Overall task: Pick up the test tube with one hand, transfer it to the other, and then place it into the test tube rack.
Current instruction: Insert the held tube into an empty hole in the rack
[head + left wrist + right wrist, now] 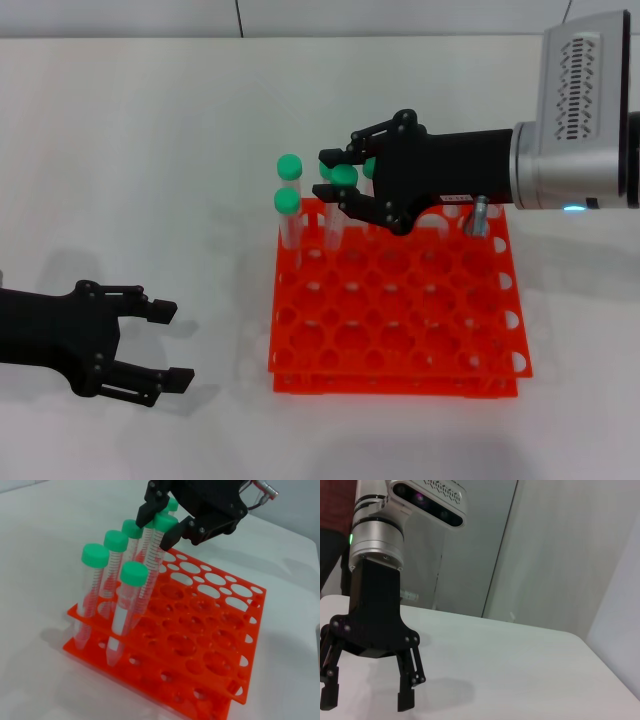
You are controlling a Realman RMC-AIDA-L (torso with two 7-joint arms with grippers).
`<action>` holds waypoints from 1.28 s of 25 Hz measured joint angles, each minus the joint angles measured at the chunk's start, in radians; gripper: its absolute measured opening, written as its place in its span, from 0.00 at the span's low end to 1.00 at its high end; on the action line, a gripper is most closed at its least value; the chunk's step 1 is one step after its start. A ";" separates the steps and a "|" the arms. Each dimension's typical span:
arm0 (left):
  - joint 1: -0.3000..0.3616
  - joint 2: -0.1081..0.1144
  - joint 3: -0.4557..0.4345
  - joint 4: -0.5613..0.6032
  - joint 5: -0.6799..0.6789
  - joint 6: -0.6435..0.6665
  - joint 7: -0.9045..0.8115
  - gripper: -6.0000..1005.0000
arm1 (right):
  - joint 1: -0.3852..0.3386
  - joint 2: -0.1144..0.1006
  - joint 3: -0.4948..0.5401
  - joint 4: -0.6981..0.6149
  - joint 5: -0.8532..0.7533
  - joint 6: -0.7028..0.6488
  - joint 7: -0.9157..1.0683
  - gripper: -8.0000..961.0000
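Writing: none legible; faint graduation marks on test tube (pixel 156 550).
Right gripper (pixel 333 176): centre frame, pinching tube over test tube rack (pixel 400 310).
Left gripper (pixel 165 345): lower left, spread, empty.

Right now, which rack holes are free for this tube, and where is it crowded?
Crowded: the test tube rack's far-left corner, where capped tubes cluster and the right gripper holds the test tube. Free: the near rows and the whole right side. The left gripper hovers open over bare table.
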 joint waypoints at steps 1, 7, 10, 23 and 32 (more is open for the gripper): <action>0.000 0.000 0.000 0.000 0.000 0.000 0.000 0.89 | 0.001 0.000 0.000 0.001 0.000 0.000 0.000 0.30; 0.000 0.000 0.000 -0.002 0.000 -0.001 0.009 0.89 | 0.007 0.001 -0.004 0.001 0.000 0.000 0.001 0.30; -0.002 0.000 0.000 -0.009 0.000 -0.001 0.012 0.89 | 0.011 0.001 -0.009 0.001 0.000 0.001 0.006 0.30; -0.003 0.000 0.000 -0.011 0.000 -0.001 0.015 0.89 | 0.019 -0.001 -0.022 0.002 0.000 0.004 0.025 0.30; -0.003 0.000 0.000 -0.012 0.000 0.002 0.015 0.89 | 0.023 -0.002 -0.022 0.009 0.000 0.013 0.029 0.29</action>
